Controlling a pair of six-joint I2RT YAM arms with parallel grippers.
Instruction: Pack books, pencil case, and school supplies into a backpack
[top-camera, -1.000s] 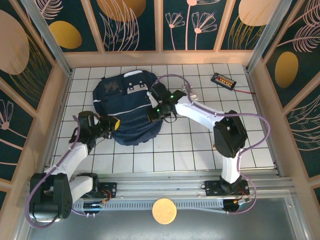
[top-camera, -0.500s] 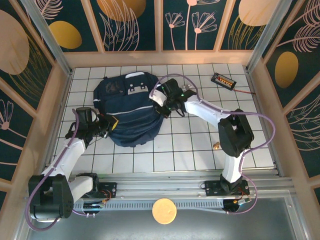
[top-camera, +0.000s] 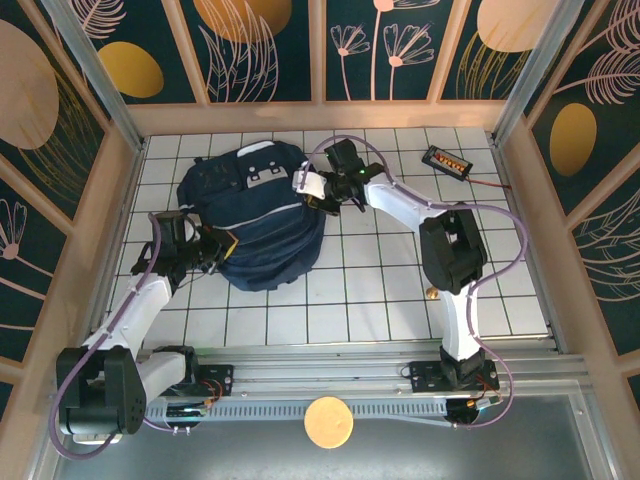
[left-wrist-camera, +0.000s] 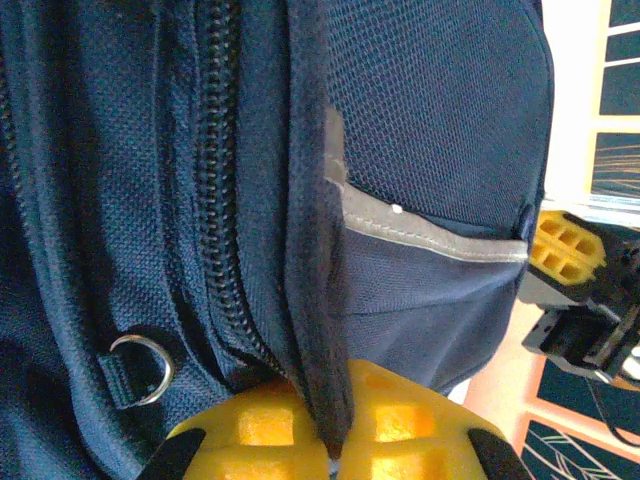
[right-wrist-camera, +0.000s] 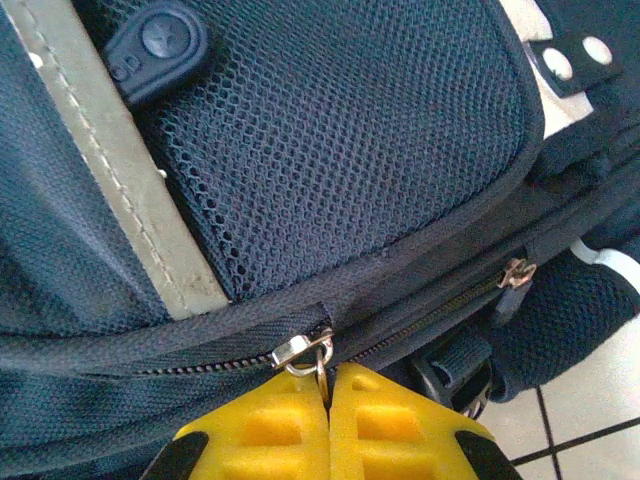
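The large navy backpack (top-camera: 255, 215) lies on the white tiles at the back left. My left gripper (top-camera: 222, 243) is at its near-left edge, with the yellow fingers (left-wrist-camera: 250, 430) shut on a dark fold of the backpack's (left-wrist-camera: 430, 120) fabric beside a zipper. My right gripper (top-camera: 322, 193) is at the backpack's right side. Its yellow fingers (right-wrist-camera: 400, 430) are shut on the silver zipper pull (right-wrist-camera: 305, 350), under a mesh pocket of the backpack (right-wrist-camera: 330, 130). The books, pencil case and school supplies are out of view.
A black tray with orange pieces (top-camera: 446, 160) and a red cable lies at the back right. A small brown object (top-camera: 432, 293) sits on the tiles by the right arm. Wooden walls close in the table on three sides. A metal ring (left-wrist-camera: 140, 368) hangs off the backpack.
My right gripper has moved toward the back along the backpack's right side with the zipper pull. The backpack has shifted slightly left and back. My left gripper has kept its hold.
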